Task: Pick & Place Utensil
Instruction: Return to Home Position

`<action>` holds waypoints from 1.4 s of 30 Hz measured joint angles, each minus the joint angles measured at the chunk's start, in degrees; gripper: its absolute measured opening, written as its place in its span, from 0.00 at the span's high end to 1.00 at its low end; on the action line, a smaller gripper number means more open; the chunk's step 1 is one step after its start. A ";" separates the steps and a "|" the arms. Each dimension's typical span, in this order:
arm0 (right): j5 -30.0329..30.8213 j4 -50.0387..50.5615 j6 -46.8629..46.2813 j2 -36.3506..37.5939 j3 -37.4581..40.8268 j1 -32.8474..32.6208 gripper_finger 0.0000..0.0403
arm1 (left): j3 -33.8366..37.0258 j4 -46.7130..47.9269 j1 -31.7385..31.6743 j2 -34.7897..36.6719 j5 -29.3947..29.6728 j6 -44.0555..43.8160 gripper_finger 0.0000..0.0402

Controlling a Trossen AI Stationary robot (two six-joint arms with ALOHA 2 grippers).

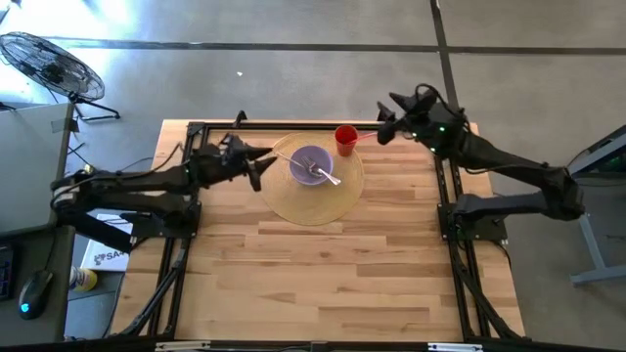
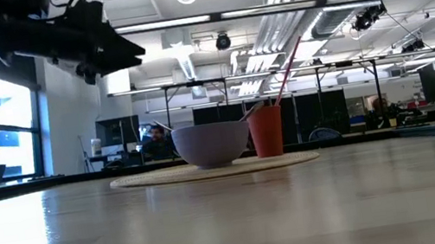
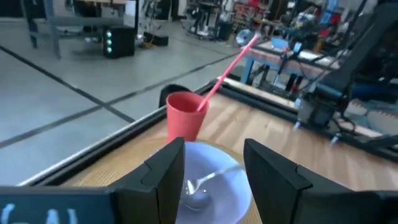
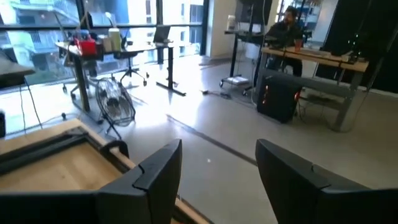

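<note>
A lavender bowl [image 1: 311, 163] sits on a round woven mat [image 1: 318, 200] near the table's far edge, with two metal utensils [image 1: 323, 173] lying inside it, handles leaning on the rim. A red cup [image 1: 345, 139] with a pink straw [image 1: 370, 136] stands on the mat's far right edge. My left gripper [image 1: 256, 166] hovers open just left of the bowl, above the table; its wrist view shows the bowl [image 3: 211, 180], utensils [image 3: 202, 182] and cup [image 3: 184, 116] beyond its fingers. My right gripper [image 1: 384, 125] is raised, open, right of the cup, holding nothing.
The black frame rails [image 1: 196, 132] run along the table's far, left and right edges. The near half of the wooden table [image 1: 323, 284] is bare wood. A fan [image 1: 54, 64] stands on the floor beyond the far left corner.
</note>
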State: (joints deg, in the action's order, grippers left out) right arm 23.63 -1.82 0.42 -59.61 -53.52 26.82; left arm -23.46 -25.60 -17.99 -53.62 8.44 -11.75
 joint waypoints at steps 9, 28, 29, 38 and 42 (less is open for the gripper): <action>-5.35 -0.97 -1.59 8.86 8.13 -9.56 0.53 | 4.33 0.35 -3.43 9.08 -9.02 -0.04 0.60; -14.62 -13.96 -7.26 35.16 40.11 -20.69 0.64 | 17.65 4.08 -3.40 34.21 -13.44 4.13 0.60; -14.61 -15.31 -9.00 35.40 41.64 -20.69 0.64 | 17.70 4.74 -3.38 34.51 -14.10 4.19 0.60; -15.42 -19.15 -9.88 40.19 50.57 -21.23 0.63 | 17.70 12.01 -3.36 36.42 -19.51 4.22 0.60; -11.76 -16.21 -9.39 43.21 52.88 -21.51 0.64 | 17.70 15.67 -3.38 39.03 -19.49 4.58 0.60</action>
State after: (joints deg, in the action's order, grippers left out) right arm 11.87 -18.03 -8.97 -16.40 -0.64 5.31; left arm -5.76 -9.94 -21.37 -14.59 -11.05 -7.17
